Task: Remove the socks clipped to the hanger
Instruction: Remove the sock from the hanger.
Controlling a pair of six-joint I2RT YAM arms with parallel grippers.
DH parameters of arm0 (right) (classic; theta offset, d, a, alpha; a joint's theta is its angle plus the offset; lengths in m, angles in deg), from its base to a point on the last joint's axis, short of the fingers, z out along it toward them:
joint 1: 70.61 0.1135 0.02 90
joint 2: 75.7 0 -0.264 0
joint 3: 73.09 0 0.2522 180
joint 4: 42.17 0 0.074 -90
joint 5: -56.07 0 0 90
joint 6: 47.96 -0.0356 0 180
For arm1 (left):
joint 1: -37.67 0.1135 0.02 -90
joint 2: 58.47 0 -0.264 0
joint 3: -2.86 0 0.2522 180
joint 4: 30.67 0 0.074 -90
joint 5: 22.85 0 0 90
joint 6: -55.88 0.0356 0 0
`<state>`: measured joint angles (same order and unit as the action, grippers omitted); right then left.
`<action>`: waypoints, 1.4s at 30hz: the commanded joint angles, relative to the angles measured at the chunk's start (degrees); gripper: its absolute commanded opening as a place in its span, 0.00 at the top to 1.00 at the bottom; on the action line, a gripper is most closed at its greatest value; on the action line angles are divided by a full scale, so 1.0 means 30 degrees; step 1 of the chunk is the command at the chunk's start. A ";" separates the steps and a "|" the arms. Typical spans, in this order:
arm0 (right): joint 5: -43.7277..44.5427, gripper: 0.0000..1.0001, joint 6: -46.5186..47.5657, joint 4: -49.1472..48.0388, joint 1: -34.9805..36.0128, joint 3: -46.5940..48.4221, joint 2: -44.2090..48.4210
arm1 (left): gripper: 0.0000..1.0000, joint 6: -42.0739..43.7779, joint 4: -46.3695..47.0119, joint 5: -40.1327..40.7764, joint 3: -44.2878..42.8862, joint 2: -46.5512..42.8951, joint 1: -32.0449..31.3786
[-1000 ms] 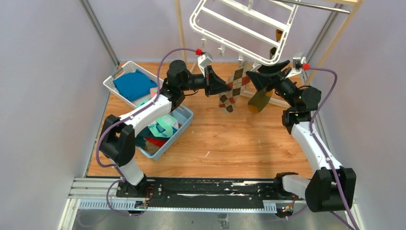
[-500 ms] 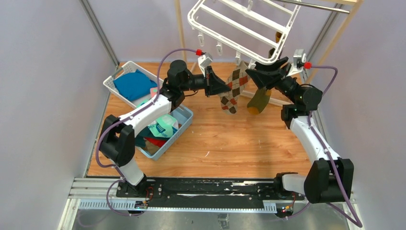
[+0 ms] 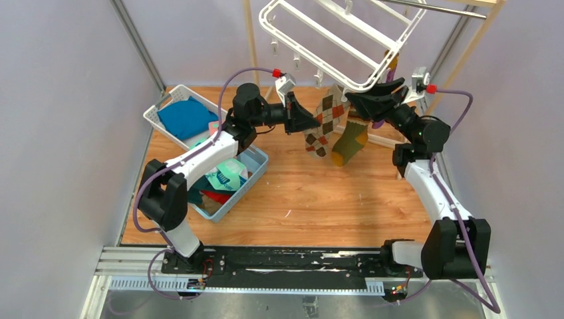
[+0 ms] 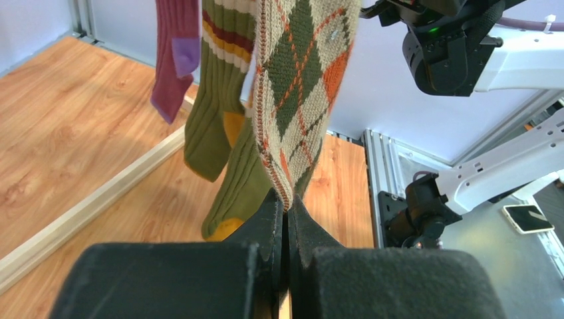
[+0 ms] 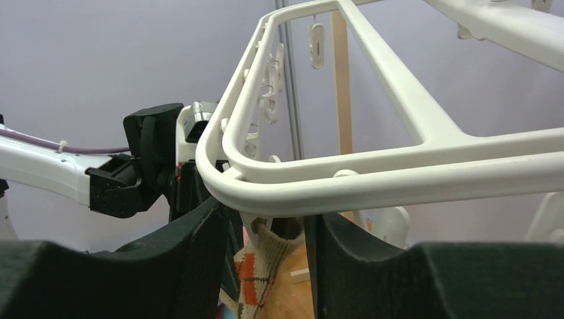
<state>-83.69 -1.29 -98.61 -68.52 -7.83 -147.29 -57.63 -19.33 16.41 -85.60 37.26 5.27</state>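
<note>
The white hanger (image 3: 332, 41) hangs tilted at the top, and its near edge (image 5: 399, 179) crosses the right wrist view. An argyle sock (image 3: 324, 119) (image 4: 299, 86) dangles from a white clip (image 5: 256, 222) under that edge. My left gripper (image 3: 311, 123) (image 4: 286, 203) is shut on the argyle sock's lower edge. My right gripper (image 3: 362, 98) (image 5: 266, 226) is open, its jaws on either side of the clip and the sock's cuff (image 5: 263, 266). An olive striped sock (image 3: 349, 141) (image 4: 219, 119) and a purple sock (image 4: 174, 53) hang beside it.
A white basket (image 3: 154, 114) holding a blue cloth stands at the back left. A blue bin (image 3: 261, 166) with loose socks sits in front of it. The wooden pole rack (image 3: 249, 33) and its metal rod (image 3: 439, 8) stand behind, with a wooden base slat (image 4: 86, 206) on the floor.
The hanger has turned slightly. My right gripper rose to its near edge and its jaws narrowed. The olive sock swung left. The left gripper kept its grip.
</note>
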 commanded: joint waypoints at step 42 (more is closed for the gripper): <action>0.2057 0.69 -0.0991 -0.1734 0.1108 0.0482 -0.0707 | 1.00 0.0332 0.0070 -0.0042 -0.0142 -0.0237 -0.0428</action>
<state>-78.99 -2.32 -100.20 -64.30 -7.43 -149.43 -57.22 -19.72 16.38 -86.21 37.26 4.44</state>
